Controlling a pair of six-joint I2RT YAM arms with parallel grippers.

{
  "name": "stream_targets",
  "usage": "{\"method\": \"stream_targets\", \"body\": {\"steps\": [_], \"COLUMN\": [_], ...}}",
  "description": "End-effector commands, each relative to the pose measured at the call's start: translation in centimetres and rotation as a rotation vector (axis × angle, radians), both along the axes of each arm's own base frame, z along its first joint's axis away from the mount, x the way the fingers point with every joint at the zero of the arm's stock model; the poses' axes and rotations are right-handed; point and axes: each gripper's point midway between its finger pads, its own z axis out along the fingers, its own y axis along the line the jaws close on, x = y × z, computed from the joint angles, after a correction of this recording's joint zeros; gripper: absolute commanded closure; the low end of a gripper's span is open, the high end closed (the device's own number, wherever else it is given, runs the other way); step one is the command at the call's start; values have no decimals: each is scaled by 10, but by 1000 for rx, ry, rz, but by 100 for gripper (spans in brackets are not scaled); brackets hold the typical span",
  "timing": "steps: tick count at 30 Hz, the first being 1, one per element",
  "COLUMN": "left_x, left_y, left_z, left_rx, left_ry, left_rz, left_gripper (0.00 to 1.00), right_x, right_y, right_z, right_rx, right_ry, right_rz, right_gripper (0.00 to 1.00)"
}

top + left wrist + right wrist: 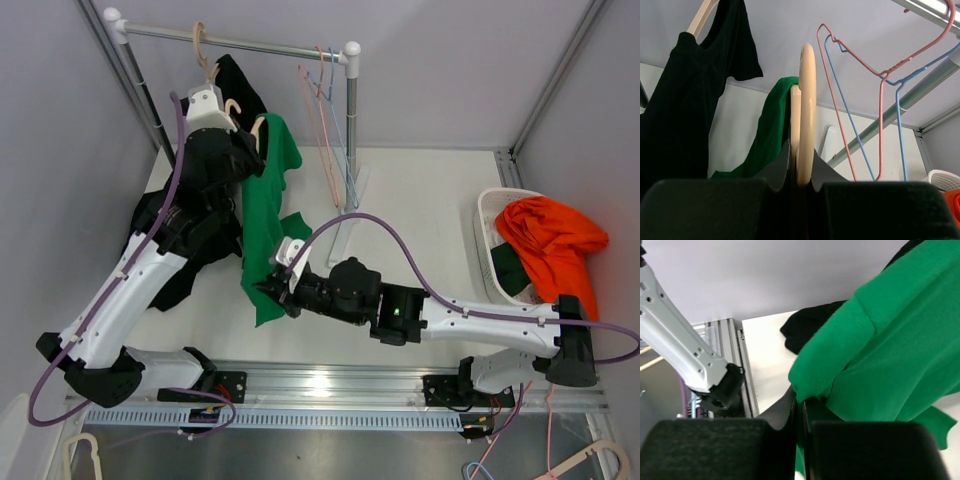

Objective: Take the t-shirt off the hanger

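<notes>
One shoulder of hanger (807,100) bare — green t-shirt (262,210) is off it.

Clothes and hangers sitting around the white desk (430,200)

A black t-shirt (240,85) is hanging from the metal rack (240,42) at the far left, with a pink wire hanger (881,125) and a blue wire hanger (900,135) dangling side by side further right on the same rail. The lower part of the black t-shirt is hanging over the left side of the desk. At the right edge, a white basket (487,215) is holding an orange garment (555,245) spilling over its rim and a dark green cloth (508,265).
</notes>
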Motion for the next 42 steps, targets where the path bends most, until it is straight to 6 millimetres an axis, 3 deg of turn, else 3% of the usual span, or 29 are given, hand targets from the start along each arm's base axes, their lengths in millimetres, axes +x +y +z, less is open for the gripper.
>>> {"method": "stream_targets", "body": {"steps": [1, 2, 3, 6, 7, 10, 11, 13, 14, 15, 16, 18, 19, 20, 21, 23, 24, 25, 26, 27, 28, 30, 31, 32, 35, 36, 38, 40, 42], "left_x": [-2, -1, 1, 11, 18, 23, 29, 30, 35, 33, 29, 17, 10, 3, -15, -32, -42, -61, -66, -86, -94, -108, -126, -132, -158, -159, -176, -181, -193], "left_y": [2, 2, 2, 2, 0, 2, -1, 1, -3, -4, -2, -5, -5, -4, -1, -1, 1, 8, 10, 20, 23, 27, 29, 29, 39, 40, 53, 63, 77], "left_z": [33, 35, 35, 40, 36, 56, 53, 67, 62, 61, 73, 75, 74, 73, 66, 53, 49, 57, 42, 47, 46, 23, 17, 0, -25, -45, -47, -64, -63], "left_rx": [-58, -70, -72, -67, -57, -61, -48, -47, -35, -26, -40, -38, -34, -39, -28, -29, -26, -41, -23, -31, -32, -7, -15, -4, 5, 23, 16, 26, 10], "left_ry": [-92, -92, -91, -95, -85, -118, -107, -123, -106, -89, -106, -85, -72, -56, -10, 39, 55, 29, 60, 45, 46, 92, 90, 124, 156, 200, 171, 178, 129], "left_rz": [2, 4, 4, 14, 19, 29, 30, 31, 25, 9, 0, -54, -74, -95, -133, -179, -198, -230, -236, -251, -267, -294, -337, -356, -390, -385, -381, -347, -325], "left_gripper": [99, 99, 99, 99, 99, 99, 99, 99, 99, 99, 99, 99, 99, 99, 99, 99, 99, 99, 99, 99, 99, 99, 99, 99, 99, 99, 99, 99, 99], "right_x": [-18, -26, -47, -71, -92, -123, -131, -144, -147, -141, -137, -114, -101, -74, -61, -35, -8, 4, 17, 40, 49, 68, 80, 86, 97, 98, 99, 99, 98], "right_y": [1, 1, 3, 2, 3, 11, 19, 27, 34, 35, 35, 30, 27, 20, 12, 0, -13, -20, -27, -40, -46, -58, -67, -72, -82, -83, -83, -84, -84], "right_z": [32, 40, 42, 39, 35, 8, -11, -39, -61, -71, -81, -92, -91, -92, -79, -74, -65, -63, -62, -58, -57, -54, -49, -46, -35, -32, -21, -12, 13], "right_rx": [64, 65, 59, 7, -2, -41, -73, -100, -142, -156, -171, -187, -183, -178, -146, -132, -111, -106, -103, -91, -86, -78, -61, -56, -53, -52, -36, -26, 15], "right_ry": [-14, -29, -34, -50, -48, 12, 28, 80, 91, 102, 113, 112, 118, 135, 144, 149, 156, 159, 161, 169, 175, 183, 181, 175, 163, 160, 144, 128, 109], "right_rz": [-1, 10, 43, 36, 66, 98, 110, 120, 111, 72, 39, -48, -86, -143, -167, -211, -273, -302, -337, -407, -432, -491, -531, -559, -591, -595, -596, -591, -577], "right_gripper": [100, 100, 100, 100, 100, 100, 100, 100, 100, 100, 100, 100, 100, 100, 100, 100, 100, 100, 100, 100, 100, 100, 100, 100, 100, 100, 100, 100, 100]}}
